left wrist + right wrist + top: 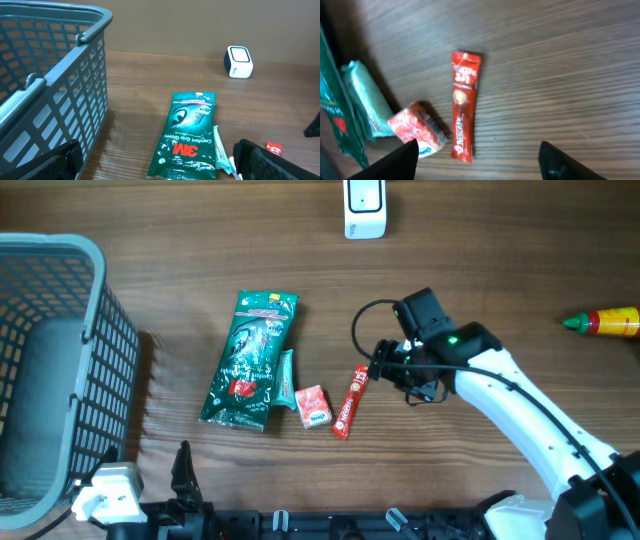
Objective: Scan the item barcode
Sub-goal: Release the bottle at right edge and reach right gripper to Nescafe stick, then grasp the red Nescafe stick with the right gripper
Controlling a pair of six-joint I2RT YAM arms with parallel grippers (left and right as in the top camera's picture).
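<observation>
The open, empty right tool (380, 368) is nearest the red stick pack (350, 402), which lies at its seven o'clock, long side running one to seven.

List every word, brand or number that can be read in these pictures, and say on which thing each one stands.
"3M": dark green flat plastic packet, in red, left wrist view.
"Comfort Grip Gloves": same packet, white letters above the brand.
"NESCAFÉ": red narrow stick sachet, along its length; its other print reads "3in1" and "ORIGINAL".
Small red and white box: print too blurred.
Pale green slim packet: too small to read.
</observation>
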